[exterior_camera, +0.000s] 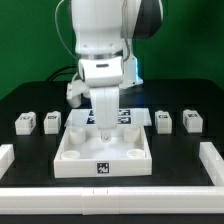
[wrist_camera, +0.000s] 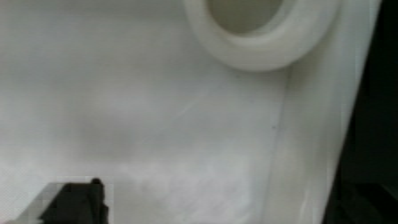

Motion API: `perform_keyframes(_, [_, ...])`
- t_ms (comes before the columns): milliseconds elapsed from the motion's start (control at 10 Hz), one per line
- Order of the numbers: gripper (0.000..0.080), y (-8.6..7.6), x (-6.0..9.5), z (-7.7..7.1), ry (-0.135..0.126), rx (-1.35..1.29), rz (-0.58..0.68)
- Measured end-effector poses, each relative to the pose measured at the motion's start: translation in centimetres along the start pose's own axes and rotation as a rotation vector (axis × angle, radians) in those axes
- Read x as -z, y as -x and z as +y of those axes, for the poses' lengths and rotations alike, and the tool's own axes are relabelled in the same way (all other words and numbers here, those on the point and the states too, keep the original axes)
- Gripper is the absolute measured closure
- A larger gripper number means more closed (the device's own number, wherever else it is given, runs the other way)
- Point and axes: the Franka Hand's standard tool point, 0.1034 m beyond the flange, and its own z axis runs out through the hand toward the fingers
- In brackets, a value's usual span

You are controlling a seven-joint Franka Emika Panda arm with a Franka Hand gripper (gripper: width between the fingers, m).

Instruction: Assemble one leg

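Exterior view, its left to its right:

- Left rail [exterior_camera: 8, 155]: white, at the table's [exterior_camera: 30, 100] edge.
- Outer left leg [exterior_camera: 25, 122] and inner left leg [exterior_camera: 52, 122]: white, side by side, apart from the top.
- Top [exterior_camera: 75, 158]: white square at the table's middle, with round corner sockets and a tag on the front edge.
- Gripper [exterior_camera: 103, 130]: points down over the top's middle, jaws spread, holding nothing. The wrist view shows one dark fingertip [wrist_camera: 71, 200] over bare white surface near a socket [wrist_camera: 249, 30].
- Marker board [exterior_camera: 140, 115]: behind the top, partly hidden by the arm.
- Inner right leg [exterior_camera: 165, 120] and outer right leg [exterior_camera: 190, 120]: side by side, apart from the top.
- Right rail [exterior_camera: 212, 160]: white.
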Motion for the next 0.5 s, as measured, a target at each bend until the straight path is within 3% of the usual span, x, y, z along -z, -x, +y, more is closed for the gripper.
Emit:
perform_keyframes(300, [0.0149, 0.19, -0.45, -0.08, -0.007, -0.027, 0.001])
perform_keyframes(500, [0.0417, 0.22, -0.47, -0.11, -0.008, -0.027, 0.001])
